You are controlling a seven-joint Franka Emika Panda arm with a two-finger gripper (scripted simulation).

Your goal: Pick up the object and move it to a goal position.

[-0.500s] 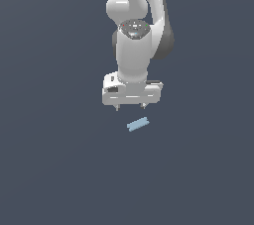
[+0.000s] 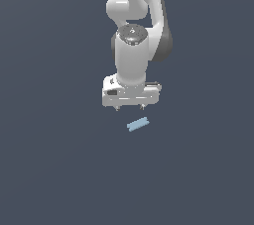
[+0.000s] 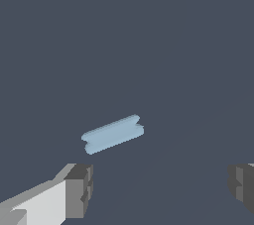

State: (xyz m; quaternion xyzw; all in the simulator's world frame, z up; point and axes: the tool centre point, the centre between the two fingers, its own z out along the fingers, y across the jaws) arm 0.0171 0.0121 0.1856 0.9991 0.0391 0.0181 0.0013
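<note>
The bar [image 2: 138,125] is a small, pale blue, flat strip, long and narrow, with slightly notched or flared ends visible in the wrist view [image 3: 112,134]. It lies flat on the dark grey floor [image 2: 54,159], tilted at a slight angle, its end toward the exterior view's right raised a little in the picture. The white arm [image 2: 133,45] hangs above it, and the gripper [image 2: 129,107] is near the bar but apart from it, touching nothing. Its jaws are spread wide, with dark pads [image 3: 79,189] well apart and nothing between them.
</note>
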